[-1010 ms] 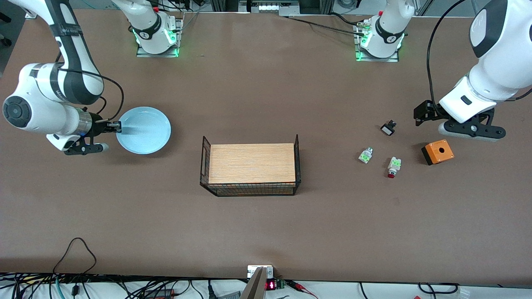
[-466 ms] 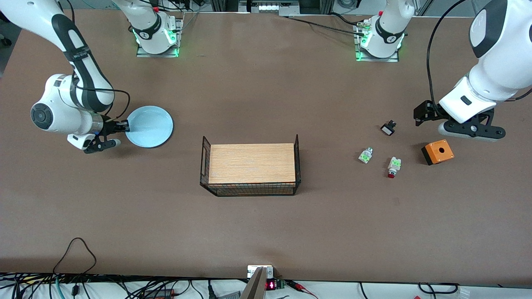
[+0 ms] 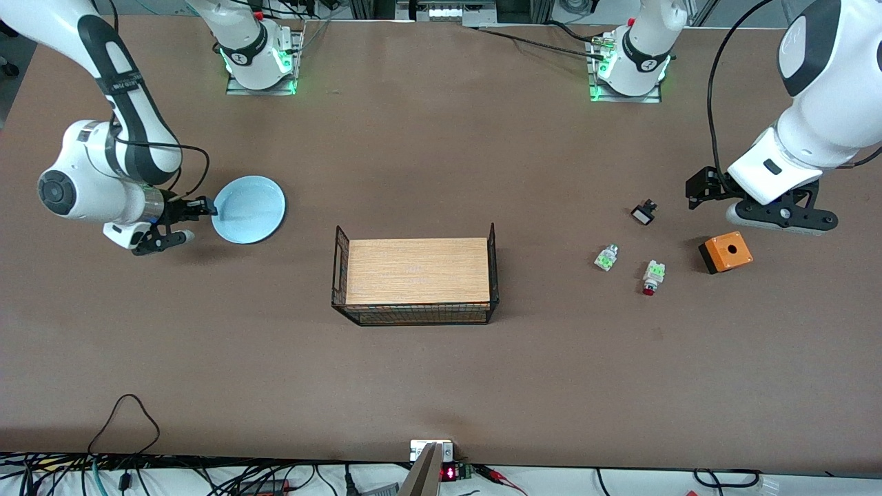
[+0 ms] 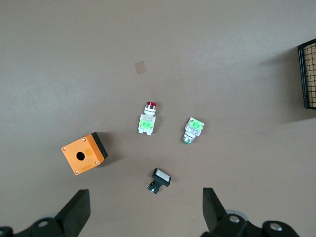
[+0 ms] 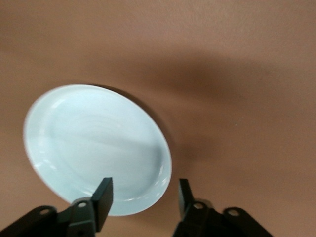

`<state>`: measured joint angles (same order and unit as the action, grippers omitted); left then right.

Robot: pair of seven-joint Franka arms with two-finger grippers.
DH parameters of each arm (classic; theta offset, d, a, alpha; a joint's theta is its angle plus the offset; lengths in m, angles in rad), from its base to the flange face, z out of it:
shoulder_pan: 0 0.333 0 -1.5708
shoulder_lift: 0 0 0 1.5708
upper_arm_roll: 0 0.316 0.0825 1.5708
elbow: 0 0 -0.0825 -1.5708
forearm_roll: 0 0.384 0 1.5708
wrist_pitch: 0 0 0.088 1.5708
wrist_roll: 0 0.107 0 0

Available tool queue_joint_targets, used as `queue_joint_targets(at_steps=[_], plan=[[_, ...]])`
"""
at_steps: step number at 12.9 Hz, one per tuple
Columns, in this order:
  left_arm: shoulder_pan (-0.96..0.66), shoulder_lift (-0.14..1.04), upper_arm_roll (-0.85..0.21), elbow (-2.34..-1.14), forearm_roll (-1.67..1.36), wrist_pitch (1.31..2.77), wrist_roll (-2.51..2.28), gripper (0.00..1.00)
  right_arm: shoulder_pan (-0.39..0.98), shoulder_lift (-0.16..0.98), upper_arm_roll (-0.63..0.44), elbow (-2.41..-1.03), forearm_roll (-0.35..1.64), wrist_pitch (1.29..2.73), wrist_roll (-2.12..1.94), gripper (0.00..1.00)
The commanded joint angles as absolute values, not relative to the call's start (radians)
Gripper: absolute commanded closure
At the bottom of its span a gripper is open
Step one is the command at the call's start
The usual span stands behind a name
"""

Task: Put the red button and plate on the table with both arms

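Note:
The pale blue plate (image 3: 249,209) (image 5: 94,148) lies flat on the brown table (image 3: 441,151) toward the right arm's end. My right gripper (image 3: 207,206) (image 5: 143,202) is at the plate's rim, open, one finger over the plate and one outside it, gripping nothing. The red button (image 3: 650,277) (image 4: 148,118) lies on its side on the table toward the left arm's end, its dark red cap pointing at the front camera. My left gripper (image 3: 697,189) (image 4: 145,217) hovers open and empty above the table, over the spot beside the small black-and-white part (image 4: 160,179).
A wood-topped black wire rack (image 3: 417,272) stands mid-table. Around the red button lie an orange box (image 3: 725,252), a white-green part without red cap (image 3: 606,257) and the black-and-white part (image 3: 643,212). Cables run along the near edge (image 3: 124,413).
The right arm brought the plate down onto the table, then opened its fingers off the rim. The left arm has not moved.

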<state>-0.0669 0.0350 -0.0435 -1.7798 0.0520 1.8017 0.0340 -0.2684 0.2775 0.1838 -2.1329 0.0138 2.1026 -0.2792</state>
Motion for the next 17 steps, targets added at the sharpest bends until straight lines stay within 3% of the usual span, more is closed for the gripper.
queue_joint_targets(at_steps=[1,4,10,14,17], plan=[[-0.067,0.048,-0.04,-1.752,0.029,1.779,0.057,0.0,-0.168,0.201,0.189,-2.06,0.018,2.008,-0.084,0.0],[-0.066,0.048,-0.04,-1.752,0.029,1.779,0.058,0.0,-0.101,0.149,0.189,-1.988,0.018,1.947,0.029,0.0],[-0.064,0.048,-0.04,-1.753,0.029,1.779,0.058,0.0,-0.068,0.138,0.164,-1.596,0.005,1.571,0.075,0.0],[-0.074,0.048,-0.043,-1.75,0.044,1.781,0.061,0.0,0.177,0.127,-0.163,-1.558,0.009,1.562,0.003,0.0],[-0.074,0.045,-0.055,-1.75,0.067,1.783,0.061,0.0,0.166,0.103,-0.176,-1.563,0.006,1.546,0.015,0.0]])
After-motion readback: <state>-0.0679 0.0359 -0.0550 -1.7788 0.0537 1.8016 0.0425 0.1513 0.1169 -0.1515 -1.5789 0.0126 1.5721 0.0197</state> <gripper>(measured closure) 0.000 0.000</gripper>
